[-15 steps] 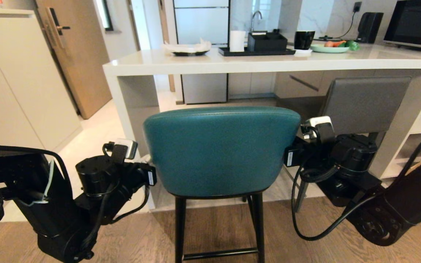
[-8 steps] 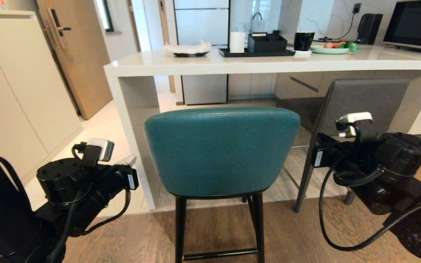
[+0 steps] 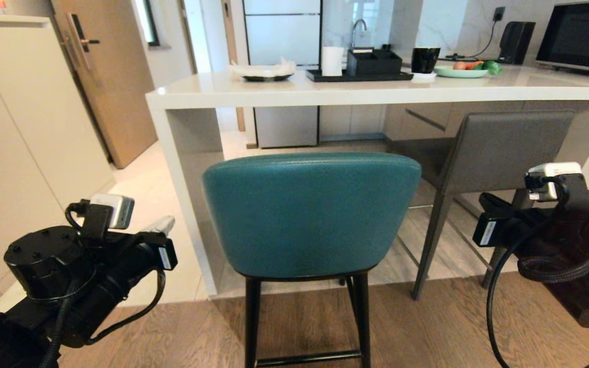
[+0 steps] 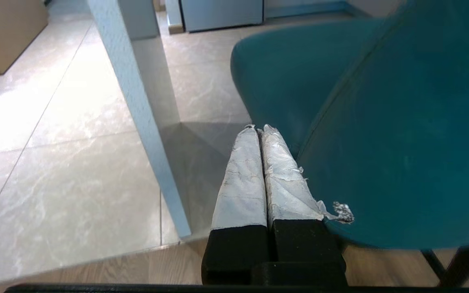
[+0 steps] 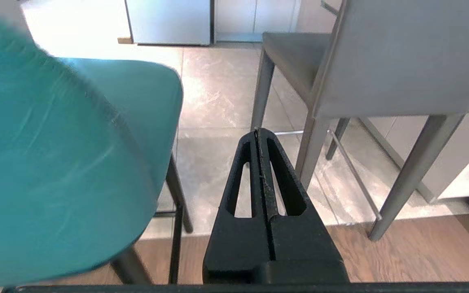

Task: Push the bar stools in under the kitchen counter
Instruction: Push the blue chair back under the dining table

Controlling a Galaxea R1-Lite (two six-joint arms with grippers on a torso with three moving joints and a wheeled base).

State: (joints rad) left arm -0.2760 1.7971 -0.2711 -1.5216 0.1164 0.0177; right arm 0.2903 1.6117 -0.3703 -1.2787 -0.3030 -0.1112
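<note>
Left tool (image 4: pixel 259 128): clenched on nothing, its 2 tape-wrapped fingers (image 4: pixel 240 175) pressed together; it hangs just off the left edge of the teal stool's back, not touching it, above the seam between tile and wood floor.
Right tool (image 5: pixel 257 131): clenched on nothing, black fingers closed flat against each other; it hangs in the gap between the 2 stools, clear of both.
Teal stool (image 3: pixel 311 214): nearest the camera, rounded back facing the robot, black legs on the wood floor (image 3: pixel 427 327); its seat reaches forward toward the bench opening, while the back stands on the near side of the bench edge.
Grey stool (image 3: pixel 504 151): to the right of the teal one and farther in, rectangular back just below the slab, seat under the bench, tapered near legs on the wood floor, far legs on the tile.
Bench (image 3: pixel 325 92): glossy off-white slab with a matching end panel (image 3: pixel 182 194) at its left end.
On the bench: a dark plate with white paper (image 3: pixel 264 71), a black tray (image 3: pixel 358 75) with a white roll and a black box, a black mug (image 3: pixel 425 59), a green plate of vegetables (image 3: pixel 466 69), a microwave (image 3: pixel 581 36) at far right.
Left of the bench: beige cabinets (image 3: pixel 23 128) and a wooden door (image 3: pixel 105 76).
</note>
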